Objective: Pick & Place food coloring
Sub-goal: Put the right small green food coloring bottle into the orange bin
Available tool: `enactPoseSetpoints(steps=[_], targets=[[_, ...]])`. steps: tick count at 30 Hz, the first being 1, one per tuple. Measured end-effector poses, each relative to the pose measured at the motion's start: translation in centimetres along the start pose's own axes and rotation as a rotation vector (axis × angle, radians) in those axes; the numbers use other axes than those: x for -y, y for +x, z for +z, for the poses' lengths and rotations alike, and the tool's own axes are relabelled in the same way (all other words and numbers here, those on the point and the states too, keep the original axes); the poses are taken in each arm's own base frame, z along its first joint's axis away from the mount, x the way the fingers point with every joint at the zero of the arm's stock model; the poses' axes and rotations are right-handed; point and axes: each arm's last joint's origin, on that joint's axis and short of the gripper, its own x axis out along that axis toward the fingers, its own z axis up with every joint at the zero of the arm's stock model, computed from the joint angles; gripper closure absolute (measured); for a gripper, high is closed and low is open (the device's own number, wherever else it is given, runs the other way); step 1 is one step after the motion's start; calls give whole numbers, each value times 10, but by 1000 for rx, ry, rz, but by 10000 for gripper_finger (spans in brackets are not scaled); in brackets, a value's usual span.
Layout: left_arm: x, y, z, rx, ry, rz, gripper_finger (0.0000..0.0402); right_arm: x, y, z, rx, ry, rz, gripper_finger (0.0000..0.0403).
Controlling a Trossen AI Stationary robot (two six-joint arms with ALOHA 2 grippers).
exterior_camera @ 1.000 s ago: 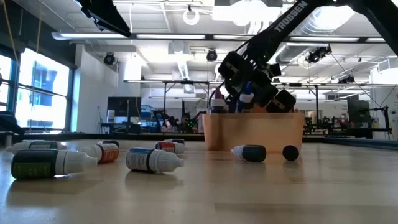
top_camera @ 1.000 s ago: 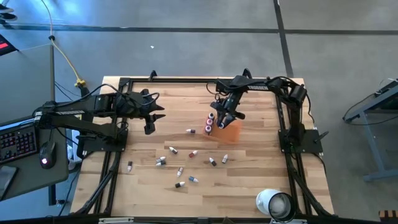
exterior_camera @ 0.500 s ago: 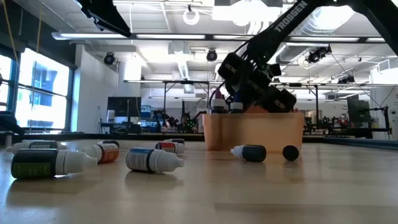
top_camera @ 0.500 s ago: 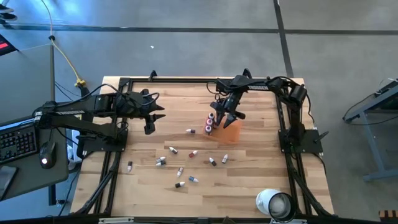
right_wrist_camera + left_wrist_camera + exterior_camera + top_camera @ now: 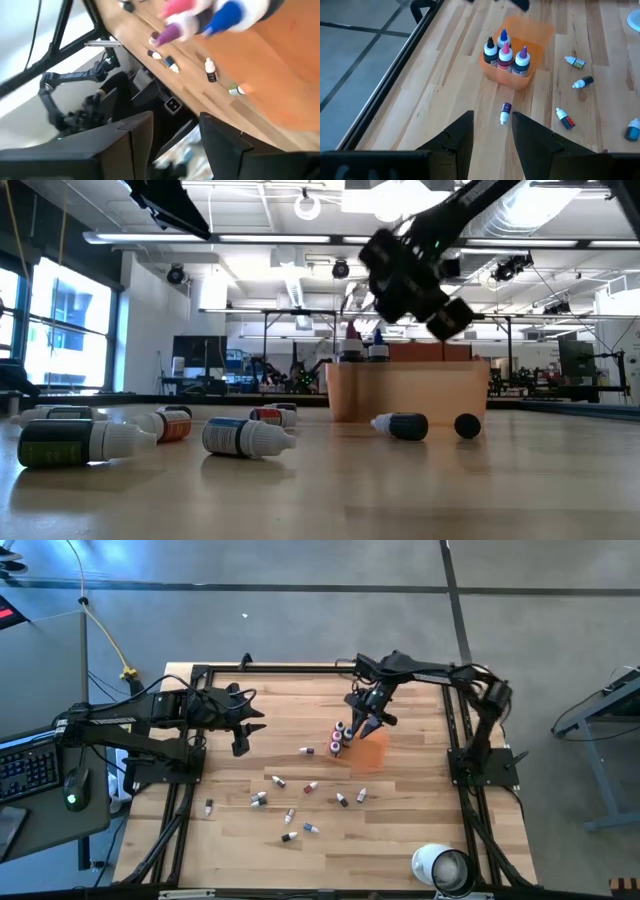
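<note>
Hovering right end effector (image 5: 361, 724), empty, above bottle-filled orange tray (image 5: 370, 751)

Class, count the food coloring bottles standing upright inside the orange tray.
4: black-capped bottle, blue-capped bottle, pink-capped bottle and purple-capped bottle, clustered at one end of the orange tray. None looks hidden.

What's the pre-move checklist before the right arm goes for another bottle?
1. Right gripper empty: ok, fingers open in its wrist view, nothing between them.
2. Right gripper clear of the orange tray: ok, in the low view it hangs above the rim.
3. Placed bottles upright: ok, four stand together at one end of the tray.
4. Free room in the tray: ok, the other end is bare.
5. Next target reachable: ok, a loose bottle lies on the table just outside the tray.
6. Left gripper out of the way: ok, open, off to the left side.
</note>
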Motion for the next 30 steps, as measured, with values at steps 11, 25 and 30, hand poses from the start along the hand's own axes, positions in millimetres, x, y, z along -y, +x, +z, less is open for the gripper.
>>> enactPoseSetpoints(steps=[11,25,30], targets=[[-6,-21,-5,53,-38,43,270,-57,-17,-136,588,-750,-557,258],[-3,-32,-73,192,-224,-206,270,-45,73,-198,767,-1148,-540,261],[5,-7,-90,165,-337,-346,270,-20,116,-194,792,-1361,-221,261]])
